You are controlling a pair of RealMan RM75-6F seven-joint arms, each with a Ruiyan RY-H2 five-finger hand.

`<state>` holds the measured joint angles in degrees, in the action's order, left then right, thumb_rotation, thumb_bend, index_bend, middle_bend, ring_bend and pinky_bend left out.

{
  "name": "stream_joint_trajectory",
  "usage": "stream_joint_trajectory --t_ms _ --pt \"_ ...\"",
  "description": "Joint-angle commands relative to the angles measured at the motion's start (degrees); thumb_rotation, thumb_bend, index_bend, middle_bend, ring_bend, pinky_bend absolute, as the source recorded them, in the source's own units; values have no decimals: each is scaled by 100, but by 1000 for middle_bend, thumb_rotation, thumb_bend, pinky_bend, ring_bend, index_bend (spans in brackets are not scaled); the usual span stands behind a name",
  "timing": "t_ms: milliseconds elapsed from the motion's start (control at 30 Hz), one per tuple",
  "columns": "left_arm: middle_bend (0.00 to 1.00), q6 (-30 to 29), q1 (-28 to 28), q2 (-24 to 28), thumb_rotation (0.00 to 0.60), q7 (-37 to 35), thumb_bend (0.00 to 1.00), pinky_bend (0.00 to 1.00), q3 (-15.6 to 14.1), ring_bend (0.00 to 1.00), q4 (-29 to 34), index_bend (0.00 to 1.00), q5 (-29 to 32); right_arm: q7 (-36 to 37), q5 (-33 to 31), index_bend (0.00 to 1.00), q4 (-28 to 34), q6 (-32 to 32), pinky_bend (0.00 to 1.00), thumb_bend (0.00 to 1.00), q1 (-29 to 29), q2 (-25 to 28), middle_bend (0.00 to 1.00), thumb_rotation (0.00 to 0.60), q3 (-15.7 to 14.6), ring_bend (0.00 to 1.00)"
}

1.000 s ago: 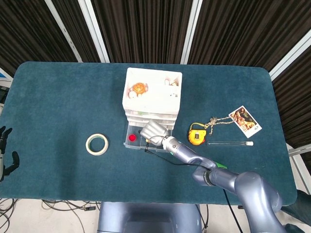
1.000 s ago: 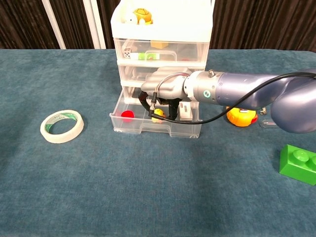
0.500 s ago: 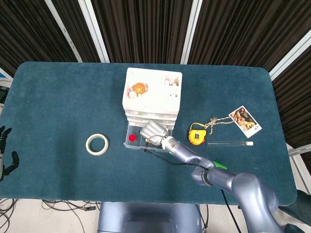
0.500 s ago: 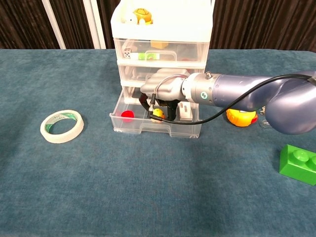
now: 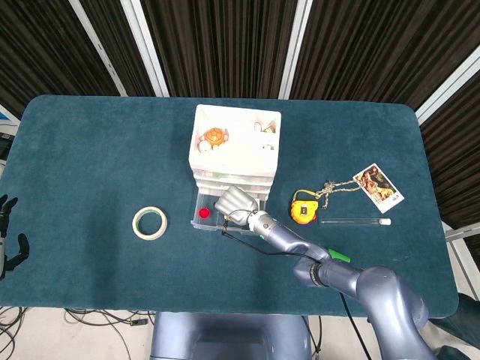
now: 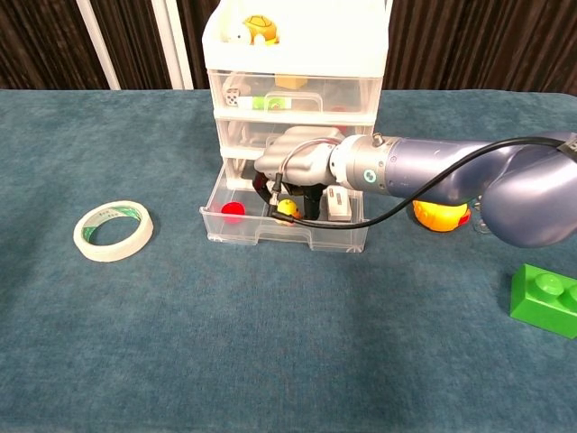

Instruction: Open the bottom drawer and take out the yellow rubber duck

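The clear drawer unit (image 6: 293,81) stands mid-table with its bottom drawer (image 6: 279,236) pulled out. My right hand (image 6: 302,167) reaches down into that drawer, and its dark fingertips sit on either side of the small yellow rubber duck (image 6: 287,207), pinching it on the drawer floor. In the head view the right hand (image 5: 236,202) covers the duck. A red piece (image 6: 233,211) lies at the drawer's left end and a white block (image 6: 339,204) at its right. My left hand (image 5: 6,238) hangs off the table's left edge, fingers apart and holding nothing.
A roll of tape (image 6: 113,231) lies left of the drawers. A yellow tape measure (image 6: 440,215) sits to their right, with a green brick (image 6: 545,299) nearer the front. A photo card (image 5: 378,187) and a clear tube (image 5: 354,221) lie far right. A toy turtle (image 6: 257,27) tops the unit.
The right hand's fingers have closed in around the duck, and the duck still sits on the drawer floor. The left hand has stayed put.
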<state>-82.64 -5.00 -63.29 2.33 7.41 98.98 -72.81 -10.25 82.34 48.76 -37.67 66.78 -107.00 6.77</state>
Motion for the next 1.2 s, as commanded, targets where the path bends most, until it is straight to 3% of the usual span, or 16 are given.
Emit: stream_joint_trajectory --t_ms 33,333,567,667,800,1000,1200 --pt "0 6 1 0 600 -4 608 0 -4 0 -2 54 2 22 -11 530 38 -30 1000 325 -12 23 1000 600 30 1000" --pt "0 5 0 0 600 -7 608 0 -4 0 0 54 -3 -30 -31 543 558 -274 1000 326 -89 403 1000 600 158 1000" --pt "0 2 1 2 600 -5 608 0 -7 0 0 53 -8 -117 -89 546 1663 -582 1000 325 -350 1269 1000 600 236 1000" --pt "0 -6 3 -1 600 3 608 0 -12 0 7 54 -20 -299 9 549 2617 -917 1000 325 -730 2104 1000 600 47 1000" --pt "0 -27 7 -6 600 4 608 0 -5 0 10 54 -24 -536 17 551 3321 -1047 1000 326 -1037 2668 1000 600 -196 1000" --pt "0 -29 10 -10 600 19 608 0 -19 0 5 54 -40 -800 -37 551 3723 -1127 1000 326 -1366 3034 1000 600 -488 1000" --pt "0 -65 17 -19 600 38 608 0 -19 0 9 54 -65 -950 -66 551 3648 -1077 1000 326 -1594 2965 1000 600 -750 1000"
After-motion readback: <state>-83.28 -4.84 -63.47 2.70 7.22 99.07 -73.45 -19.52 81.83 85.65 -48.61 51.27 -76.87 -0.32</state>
